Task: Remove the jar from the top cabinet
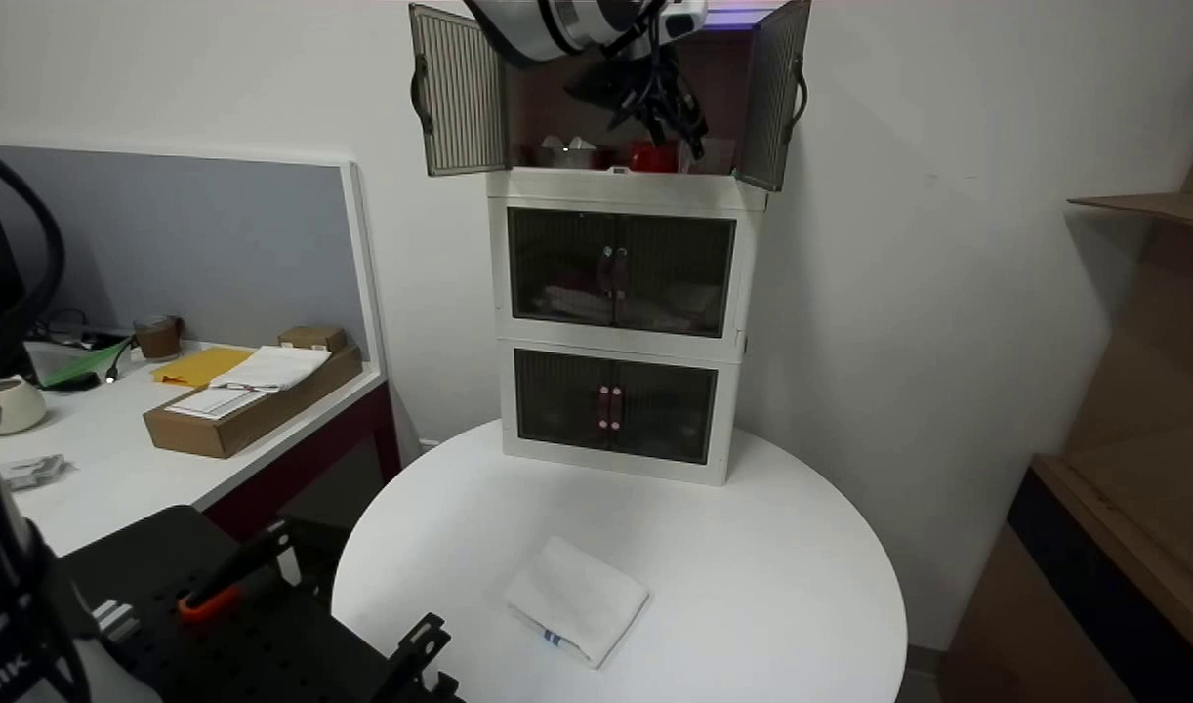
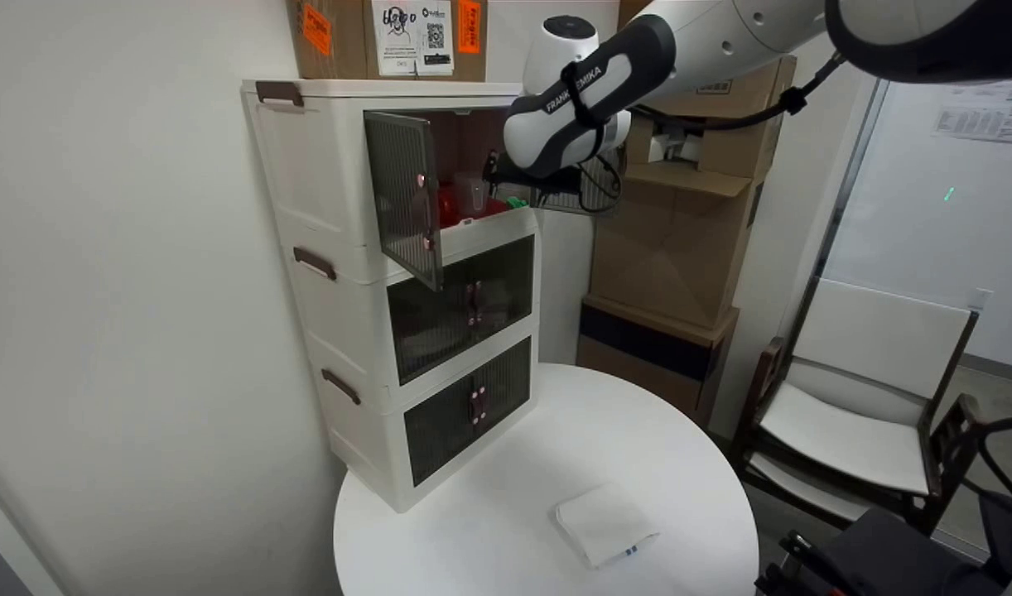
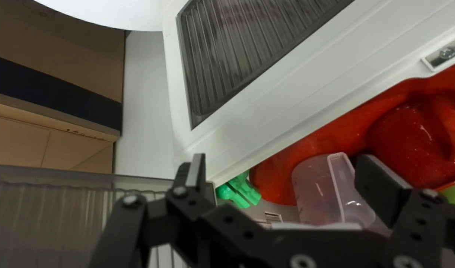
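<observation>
The jar (image 3: pixel 317 190) is a clear, pale cylinder with a handle, inside the top cabinet; it also shows in an exterior view (image 2: pixel 473 194). The top cabinet (image 1: pixel 626 184) is the uppermost box of a white stack, and both its tinted doors (image 1: pixel 460 98) stand open. My gripper (image 3: pixel 283 178) is open at the cabinet's front opening, pointing in. In the wrist view the jar lies between the fingers, close to the right-hand finger; I cannot tell whether they touch. The gripper also shows in an exterior view (image 1: pixel 679 137). The jar's lower part is hidden behind the gripper.
A red glossy item (image 3: pixel 410 137) stands beside the jar on a red surface. A green item (image 3: pixel 242 190) lies near the cabinet's front corner. A metal bowl (image 1: pixel 569 156) is further along inside. The right-hand open door (image 1: pixel 777 98) is close to the gripper. A folded cloth (image 1: pixel 577 600) lies on the table.
</observation>
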Available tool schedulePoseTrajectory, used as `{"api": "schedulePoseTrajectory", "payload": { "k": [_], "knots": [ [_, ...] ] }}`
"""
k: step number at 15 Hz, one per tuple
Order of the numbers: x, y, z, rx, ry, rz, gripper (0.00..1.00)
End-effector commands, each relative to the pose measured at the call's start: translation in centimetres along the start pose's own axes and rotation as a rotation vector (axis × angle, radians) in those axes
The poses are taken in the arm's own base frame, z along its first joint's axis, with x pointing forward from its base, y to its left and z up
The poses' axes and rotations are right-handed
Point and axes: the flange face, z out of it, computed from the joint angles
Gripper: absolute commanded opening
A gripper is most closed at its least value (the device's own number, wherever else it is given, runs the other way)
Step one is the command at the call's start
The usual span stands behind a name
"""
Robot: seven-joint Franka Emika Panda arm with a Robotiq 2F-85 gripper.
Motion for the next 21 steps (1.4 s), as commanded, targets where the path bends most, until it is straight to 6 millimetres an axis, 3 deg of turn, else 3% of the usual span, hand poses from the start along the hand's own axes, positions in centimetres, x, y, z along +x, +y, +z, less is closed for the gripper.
{"api": "schedulePoseTrajectory", "payload": {
  "k": [1,15,21],
  "knots": [
    [1.5,-1.1,0.9,0.037,0.014,-0.016,1.0],
    [2.7,-3.5,5.0,0.086,0.014,-0.053,1.0],
    [3.3,-4.5,5.9,0.108,0.031,-0.036,1.0]
  ]
}}
